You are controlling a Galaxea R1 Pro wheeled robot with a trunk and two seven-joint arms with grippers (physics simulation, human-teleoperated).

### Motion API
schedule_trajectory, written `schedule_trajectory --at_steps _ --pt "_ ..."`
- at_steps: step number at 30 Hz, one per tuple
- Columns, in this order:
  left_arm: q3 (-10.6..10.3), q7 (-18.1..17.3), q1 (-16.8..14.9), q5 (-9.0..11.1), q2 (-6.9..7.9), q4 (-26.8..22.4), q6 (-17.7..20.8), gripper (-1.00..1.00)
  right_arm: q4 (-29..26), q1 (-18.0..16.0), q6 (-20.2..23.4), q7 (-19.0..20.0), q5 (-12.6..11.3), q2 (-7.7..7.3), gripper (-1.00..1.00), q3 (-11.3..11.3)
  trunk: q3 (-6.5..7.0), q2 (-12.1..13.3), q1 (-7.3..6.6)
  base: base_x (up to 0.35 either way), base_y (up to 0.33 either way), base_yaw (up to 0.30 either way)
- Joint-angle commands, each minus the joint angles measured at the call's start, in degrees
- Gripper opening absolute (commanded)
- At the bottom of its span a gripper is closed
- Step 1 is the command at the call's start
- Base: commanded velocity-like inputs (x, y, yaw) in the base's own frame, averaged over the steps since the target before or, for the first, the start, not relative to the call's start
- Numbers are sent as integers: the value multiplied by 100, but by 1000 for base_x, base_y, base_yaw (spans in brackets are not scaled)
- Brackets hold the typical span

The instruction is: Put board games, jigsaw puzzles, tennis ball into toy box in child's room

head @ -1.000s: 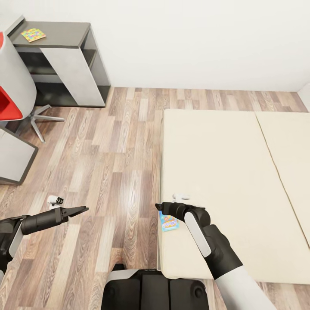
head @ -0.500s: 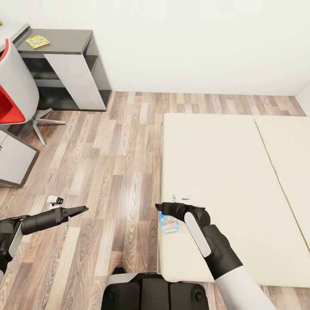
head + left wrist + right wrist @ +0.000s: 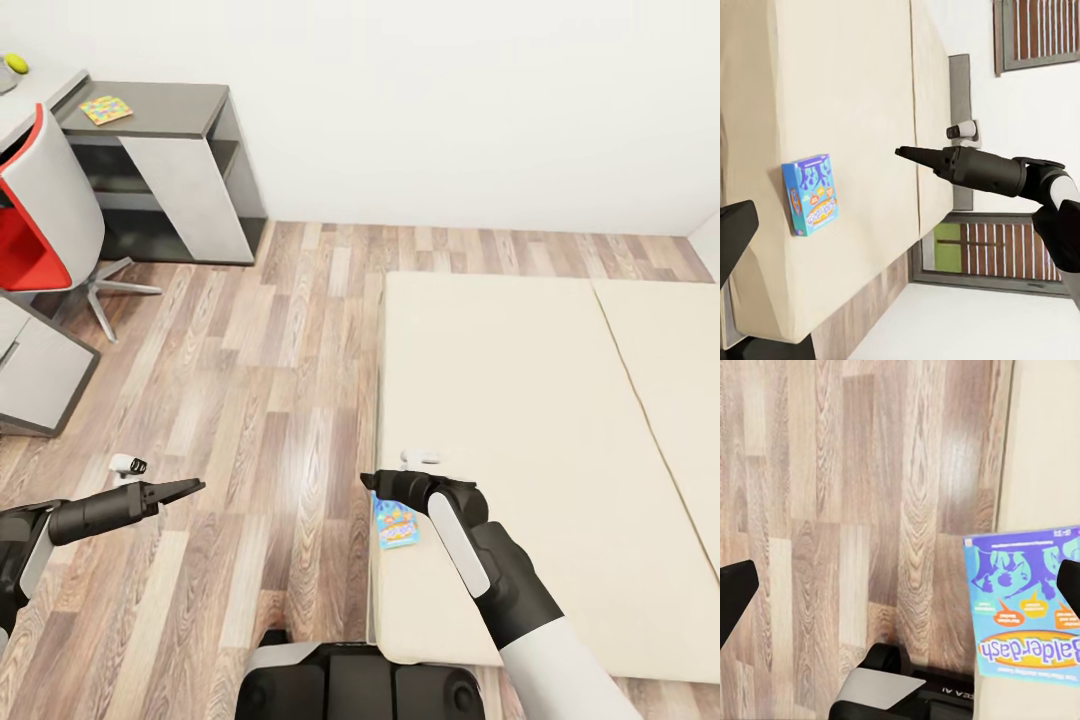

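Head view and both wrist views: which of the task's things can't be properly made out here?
- Blue printed board game box on the beige bed: head view, upper edge under the right gripper.
- Yellow-green tennis ball: tiny, at the frame edge.
- Multicoloured jigsaw board on the dark-grey desk: too small for detail.
- Right jaws: spacing unreadable in head view.

The left arm reaches in from the lower left of the head view, forearm near level, and its left gripper [image 3: 190, 488] points toward the right arm with the fingers wide apart, seen edge-on as a narrow taper. The right arm rises from the lower right, white upper link then black forearm, bent at the wrist so the right gripper [image 3: 372, 481] points toward the left arm. In the right wrist view its two fingers [image 3: 735, 592] stand wide apart, nothing between them. The robot's dark base [image 3: 360, 685] sits below.
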Motion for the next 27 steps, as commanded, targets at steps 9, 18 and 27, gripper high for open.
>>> schedule_trajectory --at_steps 9,18,27 --pt "1 -23 -3 -3 1 0 61 100 -7 -3 16 -63 -61 3 100 13 79 -9 4 0 0 71" --pt "2 -23 -3 -3 1 0 60 100 -7 -3 15 -66 -61 4 100 14 164 -9 4 0 0 72" --pt "7 -23 -3 -3 1 0 61 100 -7 -3 9 -64 -61 4 100 13 249 -9 4 0 0 63"
